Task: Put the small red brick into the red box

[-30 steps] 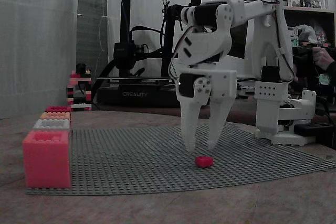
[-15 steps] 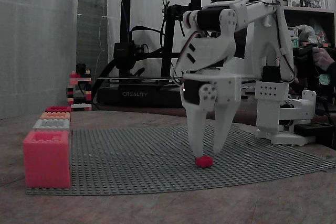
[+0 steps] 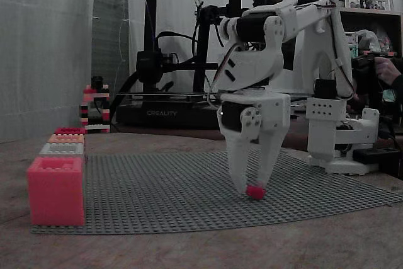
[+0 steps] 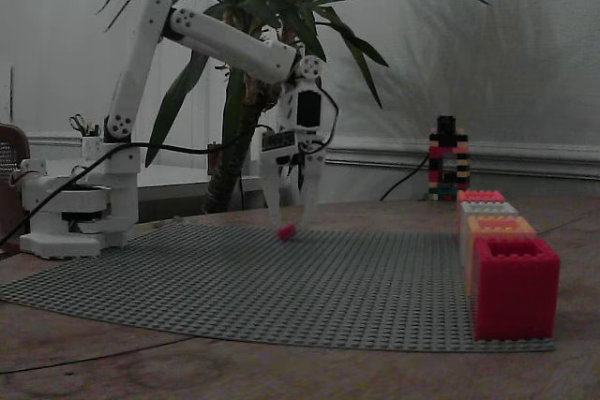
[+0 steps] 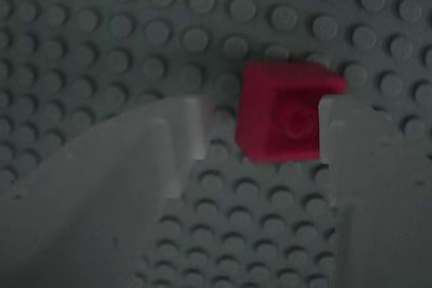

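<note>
Two fixed views and my wrist camera agree on the setting: a wide grey studded baseplate [image 3: 189, 187] lies on the worktop [image 3: 201, 250], and my white arm [image 3: 296, 23] reaches over it from its base. At the baseplate's edge, well away from me, stands the red box [image 3: 55, 190], first in a short row of block boxes; in a fixed view it sits at the right end [image 4: 514, 288], its top open and nothing in it that I can see. Over the last second I have come down: a moment ago my jaws [image 3: 250, 184] hung above the baseplate with the small red brick [image 3: 255, 191] lying free beneath them, and now the tips are down at stud level on either side of it. The brick has also shifted slightly to the right in that fixed view, so I judge one finger has nudged it. My wrist camera shows the brick [image 5: 287, 112] touching the right finger [image 5: 351, 133], with a clear gap to the left finger [image 5: 182, 133]; the jaws are parted and hold nothing yet. That puts me at the grasp itself: closing should pinch the brick, though it sits off-centre and may skid or twist.
</note>
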`<state>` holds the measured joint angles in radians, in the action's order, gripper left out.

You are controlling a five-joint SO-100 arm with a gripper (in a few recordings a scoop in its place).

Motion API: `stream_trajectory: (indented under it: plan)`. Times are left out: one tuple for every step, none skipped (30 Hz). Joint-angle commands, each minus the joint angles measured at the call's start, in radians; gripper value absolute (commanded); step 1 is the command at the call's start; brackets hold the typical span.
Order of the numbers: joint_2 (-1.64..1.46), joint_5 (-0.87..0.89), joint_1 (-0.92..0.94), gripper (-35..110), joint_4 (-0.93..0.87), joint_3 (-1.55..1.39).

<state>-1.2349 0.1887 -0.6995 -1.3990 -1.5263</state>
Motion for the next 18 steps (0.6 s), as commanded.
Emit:
stream_trajectory:
  plan:
    - [-0.046, 0.012, -0.025, 15, -0.008, -0.006]
    - [-0.048, 0.012, -0.025, 15, -0.008, -0.011]
    - [-0.049, 0.012, -0.025, 14, -0.008, -0.012]
    - [-0.049, 0.014, -0.025, 12, -0.008, -0.012]
    - [-0.051, 0.014, -0.025, 10, -0.008, -0.012]
    - [-0.051, 0.015, -0.025, 11, -0.008, -0.014]
    - [-0.051, 0.017, -0.025, 16, -0.011, -0.018]
    - [-0.051, 0.017, -0.026, 17, -0.015, -0.021]
    - [-0.051, 0.014, -0.028, 17, -0.017, -0.026]
    - [-0.051, 0.014, -0.028, 16, -0.018, -0.031]
    - [-0.054, 0.014, -0.028, 16, -0.02, -0.034]
    - [-0.054, 0.014, -0.028, 16, -0.021, -0.037]
    - [-0.055, 0.015, -0.028, 16, -0.023, -0.038]
    - [-0.058, 0.017, -0.028, 16, -0.023, -0.04]
    - [-0.06, 0.017, -0.028, 16, -0.023, -0.041]
    - [-0.061, 0.018, -0.028, 16, -0.023, -0.043]
    - [-0.061, 0.018, -0.029, 16, -0.023, -0.044]
    - [-0.061, 0.018, -0.031, 16, -0.023, -0.044]
